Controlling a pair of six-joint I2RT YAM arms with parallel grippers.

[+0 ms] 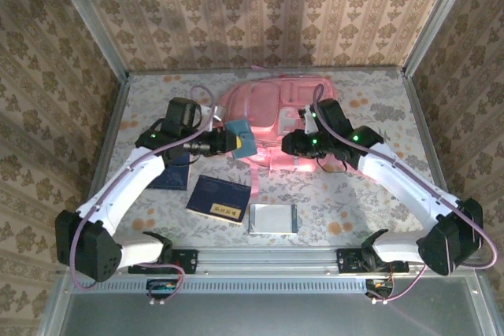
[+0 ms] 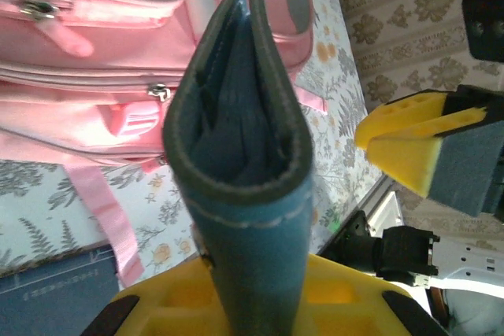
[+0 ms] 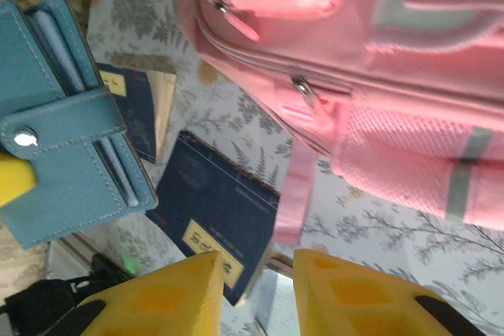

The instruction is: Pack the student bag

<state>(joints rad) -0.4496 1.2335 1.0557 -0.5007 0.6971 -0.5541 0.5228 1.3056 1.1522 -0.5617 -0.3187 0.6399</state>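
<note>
The student bag [image 1: 272, 112], a big pink backpack, lies flat at the back middle of the table; its zip pockets [image 2: 94, 53] and mesh side [image 3: 394, 155] face the wrist cameras. My left gripper [image 1: 228, 142] is shut on a teal-blue wallet [image 1: 239, 138], held on edge just left of the bag's front. In the left wrist view the wallet [image 2: 244, 155] rises folded from between the yellow fingers [image 2: 346, 293]. My right gripper [image 1: 287, 145] hovers right of the wallet, over the bag's near edge. Its yellow fingers [image 3: 157, 300] are open, nothing between them. The clasped wallet [image 3: 63, 139] hangs to their left.
A dark blue book [image 1: 219, 198] with a yellow label lies in front of the bag, and a second dark blue book [image 1: 175, 172] sits partly under my left arm. A grey-white flat case [image 1: 273, 218] lies near the front rail. A pink strap [image 3: 291, 194] trails off the bag.
</note>
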